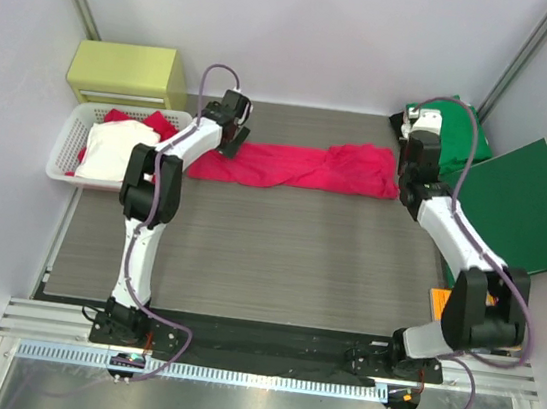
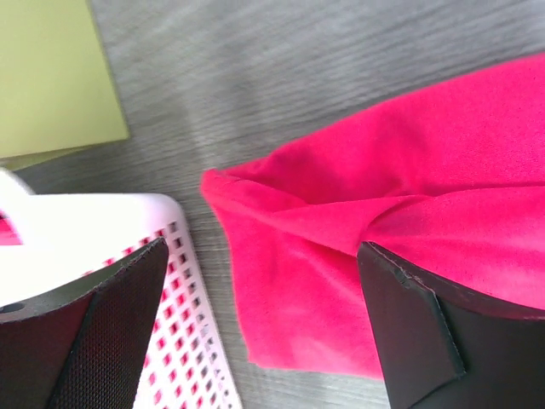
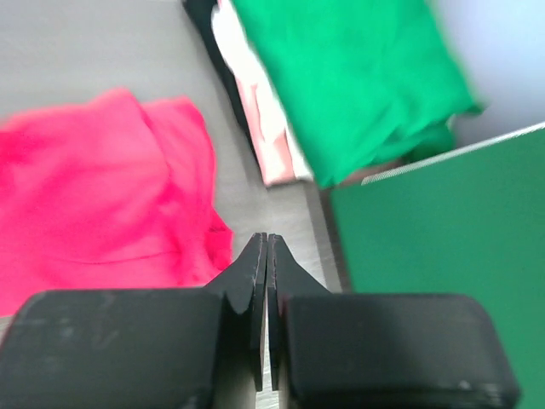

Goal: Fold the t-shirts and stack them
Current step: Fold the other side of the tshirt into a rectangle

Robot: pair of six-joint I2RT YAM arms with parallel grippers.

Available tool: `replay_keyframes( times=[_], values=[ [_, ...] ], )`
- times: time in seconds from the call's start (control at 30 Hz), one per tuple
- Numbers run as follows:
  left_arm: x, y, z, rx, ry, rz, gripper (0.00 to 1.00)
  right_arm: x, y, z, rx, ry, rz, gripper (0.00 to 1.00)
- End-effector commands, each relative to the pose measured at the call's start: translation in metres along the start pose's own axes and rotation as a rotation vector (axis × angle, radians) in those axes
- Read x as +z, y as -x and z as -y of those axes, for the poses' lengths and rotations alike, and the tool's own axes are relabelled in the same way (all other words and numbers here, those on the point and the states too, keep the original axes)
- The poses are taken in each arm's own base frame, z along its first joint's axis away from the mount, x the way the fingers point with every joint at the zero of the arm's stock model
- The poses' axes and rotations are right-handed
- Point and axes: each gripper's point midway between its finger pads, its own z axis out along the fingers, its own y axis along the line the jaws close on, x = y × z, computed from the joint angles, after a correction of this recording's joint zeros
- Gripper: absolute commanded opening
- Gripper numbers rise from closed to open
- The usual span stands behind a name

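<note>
A bright pinkish-red t-shirt (image 1: 304,166) lies stretched in a long band across the far part of the table. My left gripper (image 1: 229,144) hovers over its left end, open, with the shirt's corner (image 2: 289,281) showing between the wide-apart fingers (image 2: 426,324) and nothing held. My right gripper (image 1: 411,172) is shut on nothing (image 3: 266,243), just off the shirt's right edge (image 3: 111,196). A folded green t-shirt (image 3: 358,77) lies on a pale beige-pink one (image 3: 271,136) at the back right (image 1: 457,128).
A white perforated basket (image 1: 67,152) holding white and red cloth stands at the left, its corner (image 2: 183,281) close to my left finger. Behind it is a yellow-green box (image 1: 129,73). A flat dark-green folder (image 1: 525,207) lies at the right (image 3: 443,230).
</note>
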Motion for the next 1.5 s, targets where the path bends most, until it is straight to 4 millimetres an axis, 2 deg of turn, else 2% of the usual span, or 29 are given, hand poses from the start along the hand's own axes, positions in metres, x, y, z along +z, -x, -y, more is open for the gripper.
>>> replay_keyframes(
  times=[0.0, 0.07, 0.1, 0.13, 0.17, 0.2, 0.23, 0.27, 0.3, 0.33, 0.4, 0.5, 0.53, 0.6, 0.63, 0.73, 0.77, 0.8, 0.83, 0.87, 0.93, 0.97, 1.0, 1.07, 1.13, 1.17, 1.27, 1.37, 1.47],
  values=[
    [-0.053, 0.057, -0.039, -0.069, 0.036, 0.182, 0.93, -0.044, 0.033, 0.008, 0.024, 0.056, 0.101, 0.09],
    [-0.067, 0.063, -0.043, -0.086, 0.020, 0.210, 0.93, -0.063, 0.040, 0.012, 0.042, 0.088, 0.127, 0.35],
    [-0.074, 0.064, -0.045, -0.092, 0.017, 0.220, 0.93, -0.069, 0.036, 0.011, 0.033, 0.108, 0.107, 0.63],
    [-0.081, 0.066, -0.044, -0.094, 0.012, 0.232, 0.93, -0.076, 0.035, 0.012, 0.036, 0.118, 0.101, 0.76],
    [-0.088, 0.067, -0.044, -0.104, 0.005, 0.243, 0.93, -0.088, 0.031, 0.003, 0.005, 0.204, 0.075, 0.86],
    [-0.092, 0.063, -0.035, -0.106, -0.043, 0.246, 0.93, -0.095, 0.030, 0.002, -0.009, 0.227, 0.061, 0.92],
    [-0.114, 0.067, -0.037, -0.123, -0.083, 0.280, 0.92, -0.101, 0.027, 0.004, 0.011, 0.231, 0.043, 0.92],
    [-0.124, 0.066, -0.029, -0.142, -0.143, 0.292, 0.90, -0.108, 0.017, 0.002, -0.009, 0.262, 0.009, 0.92],
    [-0.132, 0.061, -0.013, -0.140, -0.230, 0.291, 0.90, -0.118, 0.017, 0.007, 0.000, 0.258, 0.021, 0.93],
    [-0.142, 0.060, -0.007, -0.130, -0.256, 0.289, 0.91, -0.121, 0.014, 0.008, 0.003, 0.258, 0.019, 0.94],
    [-0.149, 0.043, 0.009, -0.112, -0.327, 0.218, 0.93, -0.127, 0.001, 0.001, -0.026, 0.314, 0.001, 0.99],
    [-0.153, 0.020, 0.026, -0.112, -0.400, 0.135, 0.93, -0.127, -0.011, -0.011, -0.051, 0.372, -0.062, 1.00],
    [-0.154, 0.017, 0.030, -0.107, -0.412, 0.133, 0.93, -0.119, -0.020, -0.016, -0.063, 0.383, -0.110, 1.00],
    [-0.156, 0.008, 0.034, -0.096, -0.415, 0.124, 0.92, -0.112, -0.021, -0.022, -0.076, 0.399, -0.149, 0.99],
    [-0.156, 0.006, 0.037, -0.095, -0.419, 0.118, 0.93, -0.101, -0.031, -0.029, -0.086, 0.404, -0.197, 0.99],
    [-0.142, -0.010, 0.047, -0.073, -0.437, 0.046, 0.92, -0.085, -0.024, -0.041, -0.076, 0.427, -0.220, 0.97],
    [-0.139, -0.016, 0.050, -0.062, -0.442, 0.014, 0.92, -0.070, -0.022, -0.049, -0.071, 0.433, -0.239, 0.97],
    [-0.128, -0.022, 0.056, -0.054, -0.441, -0.020, 0.92, -0.063, -0.019, -0.055, -0.061, 0.445, -0.247, 0.97],
    [-0.122, -0.024, 0.058, -0.046, -0.437, -0.035, 0.92, -0.059, -0.019, -0.069, -0.043, 0.498, -0.266, 0.97],
    [-0.117, -0.022, 0.056, -0.041, -0.420, -0.034, 0.92, -0.043, -0.016, -0.078, -0.031, 0.508, -0.289, 0.97],
    [-0.105, -0.021, 0.059, -0.031, -0.408, -0.043, 0.92, -0.030, -0.017, -0.092, -0.020, 0.539, -0.316, 0.95],
    [-0.103, -0.015, 0.059, -0.028, -0.404, -0.026, 0.92, -0.024, -0.005, -0.096, -0.014, 0.548, -0.298, 0.94],
    [-0.100, -0.014, 0.059, -0.026, -0.397, -0.027, 0.92, -0.010, -0.016, -0.104, -0.022, 0.549, -0.334, 0.93],
    [-0.088, -0.011, 0.062, -0.016, -0.389, -0.034, 0.92, 0.003, -0.007, -0.107, -0.027, 0.539, -0.320, 0.92],
    [-0.075, -0.016, 0.066, -0.005, -0.377, -0.064, 0.92, 0.017, -0.013, -0.111, -0.032, 0.524, -0.340, 0.92],
    [-0.071, -0.014, 0.067, -0.004, -0.369, -0.060, 0.92, 0.021, -0.006, -0.113, -0.033, 0.526, -0.325, 0.92],
    [-0.056, -0.012, 0.068, -0.009, -0.341, -0.054, 0.92, 0.032, -0.009, -0.118, -0.032, 0.522, -0.332, 0.92],
    [-0.045, -0.008, 0.066, -0.017, -0.314, -0.052, 0.92, 0.043, -0.021, -0.123, -0.042, 0.521, -0.356, 0.90],
    [-0.032, -0.004, 0.056, -0.019, -0.273, -0.043, 0.92, 0.052, -0.027, -0.126, -0.050, 0.515, -0.355, 0.90]
  ],
)
